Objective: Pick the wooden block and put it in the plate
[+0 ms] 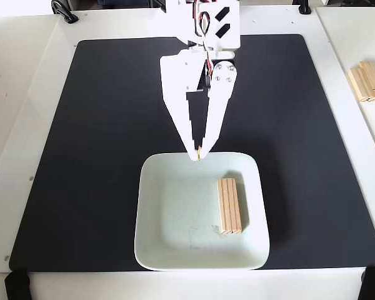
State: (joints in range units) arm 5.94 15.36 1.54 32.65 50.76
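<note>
A white desk (31, 125) fills the fixed view, most of it covered by a large black mat (112, 125) that runs from the lower edge up toward the top of the frame.

Nearest the camera, at lower centre, the plate (169, 250) sits on the mat's near part. The wooden block (229, 205) lies flat inside it, in the right half of the dish, long side running away from the camera, its grooved face up. It rests on the plate floor close to the right rim and touches nothing else.

Just beyond the plate's far rim, the end effector (199, 153) hangs tip-down from the white arm (203, 37) that enters at top centre. Its two fingers are pressed together to a single point and hold nothing; the tip sits over the plate's far edge, apart from the block.

Farther off, at the right edge of the frame, loose wooden sticks (369, 84) lie piled on the bare desk, well away from the mat's work area.

Judged from this layout, the placing step appears done: the block is in the plate and free of the fingers. What seems to remain is the retreat, which calls for lifting the arm clear up and back without the tip catching the plate's far rim.
</note>
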